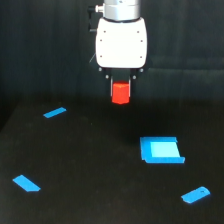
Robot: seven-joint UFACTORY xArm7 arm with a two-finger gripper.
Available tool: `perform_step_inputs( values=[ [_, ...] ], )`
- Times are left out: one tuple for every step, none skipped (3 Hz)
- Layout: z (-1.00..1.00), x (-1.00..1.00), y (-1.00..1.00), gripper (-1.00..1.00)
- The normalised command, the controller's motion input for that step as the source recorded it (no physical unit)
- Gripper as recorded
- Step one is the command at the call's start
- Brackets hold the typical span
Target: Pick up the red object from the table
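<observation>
The red object (120, 93) is a small red-orange stubby block held between the fingers of my gripper (121, 90). The gripper hangs from the white arm head at the top middle of the exterior view and is shut on the block. The block is lifted clear above the black table (90, 165), with no contact to the surface. The fingers themselves are dark and mostly hidden against the dark backdrop.
A flat blue square with a lighter centre lies on the table at the exterior view's right. Flat blue pieces lie at the far left (54, 113), the near left (26, 183) and the near right (195, 194).
</observation>
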Motion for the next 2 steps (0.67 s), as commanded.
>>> perform_step_inputs(
  values=[
    [-0.06,0.07,-0.07,-1.0],
    [-0.04,0.04,-0.04,-0.92]
  ],
)
